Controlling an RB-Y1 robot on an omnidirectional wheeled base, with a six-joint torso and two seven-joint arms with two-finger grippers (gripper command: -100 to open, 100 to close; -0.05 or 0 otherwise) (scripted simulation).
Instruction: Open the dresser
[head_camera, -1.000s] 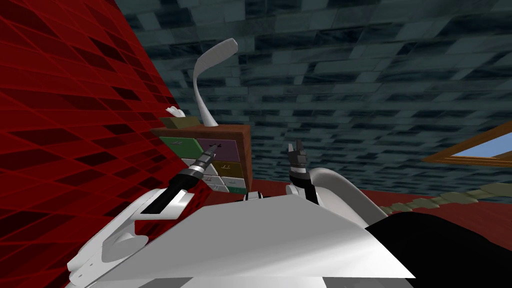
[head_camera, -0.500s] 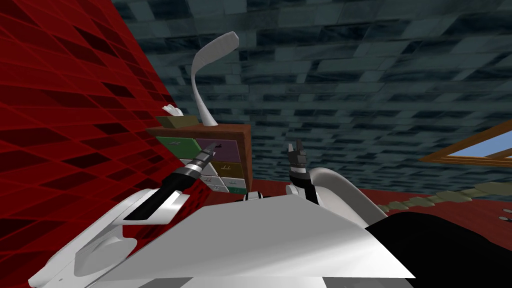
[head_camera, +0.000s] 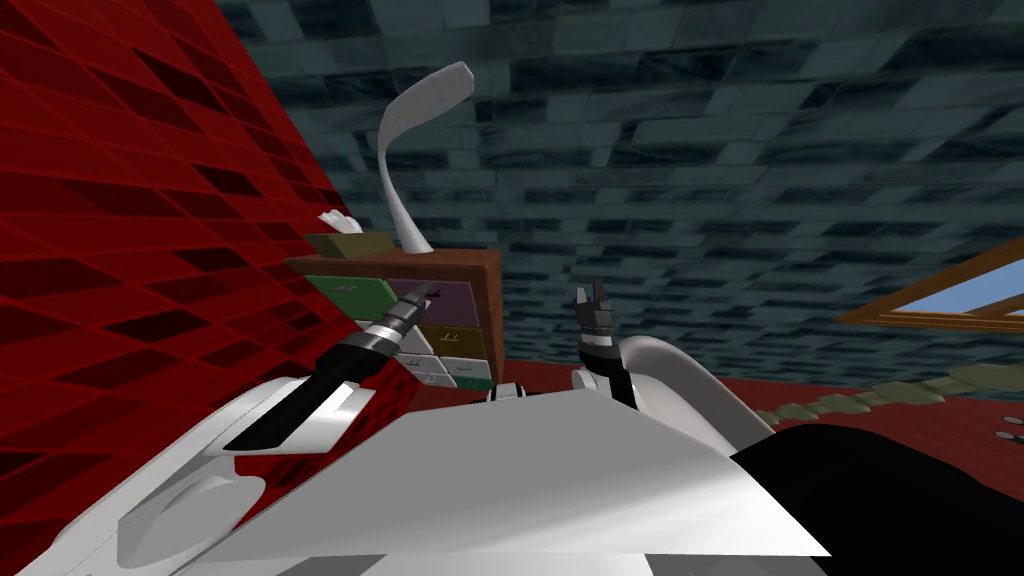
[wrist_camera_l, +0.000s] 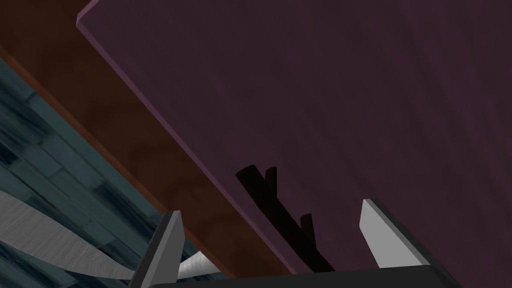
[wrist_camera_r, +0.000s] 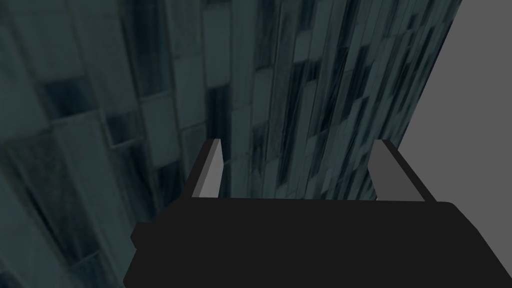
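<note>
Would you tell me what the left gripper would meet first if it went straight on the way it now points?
Most likely the dark handle on the purple drawer, lying between the left gripper's open fingers, with the drawer front just behind. Depth is hard to judge.

Head camera looks down at the dresser (head_camera: 489, 310); left wrist camera closely faces its purple drawer (wrist_camera_l: 325, 100).

Brown dresser (head_camera: 465, 266), curved white lamp (head_camera: 432, 90) on its top, olive tissue box (head_camera: 345, 245) beside the lamp
</note>
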